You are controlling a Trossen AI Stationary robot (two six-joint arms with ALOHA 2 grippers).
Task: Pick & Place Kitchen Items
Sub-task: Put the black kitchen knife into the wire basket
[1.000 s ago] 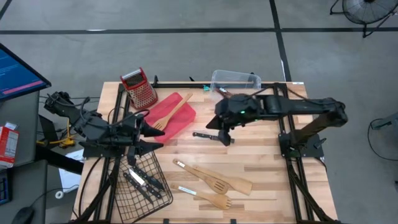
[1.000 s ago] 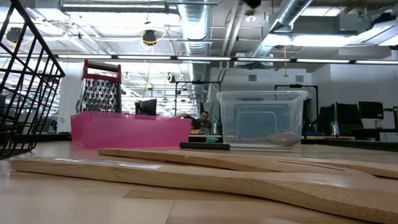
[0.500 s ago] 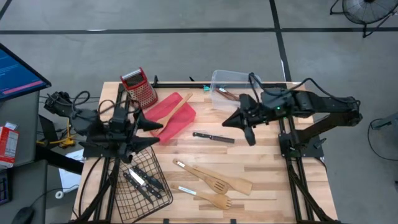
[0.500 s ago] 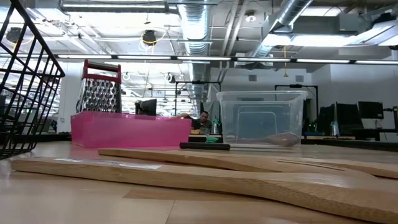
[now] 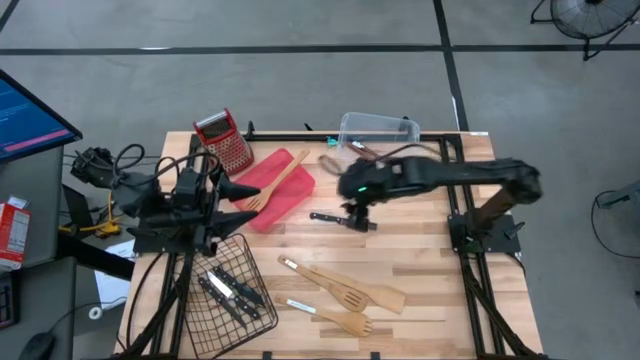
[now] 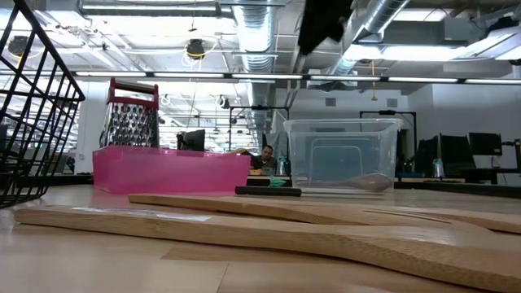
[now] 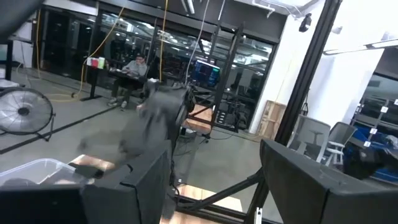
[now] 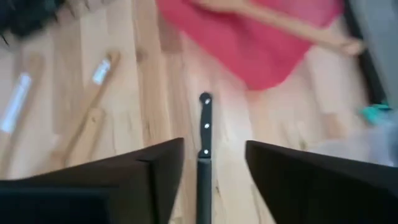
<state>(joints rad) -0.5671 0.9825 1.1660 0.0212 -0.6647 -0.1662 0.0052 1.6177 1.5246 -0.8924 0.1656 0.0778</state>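
My right gripper (image 8: 212, 163) hangs spread above the black-handled knife (image 8: 204, 130) on the desk (image 8: 149, 112); my left gripper (image 7: 214, 186), also spread, waits by the wire basket (image 5: 232, 295).

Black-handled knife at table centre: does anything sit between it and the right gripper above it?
Nothing visible does. The right gripper hangs open directly over the knife, which lies alone on bare wood, its handle showing between the fingers.
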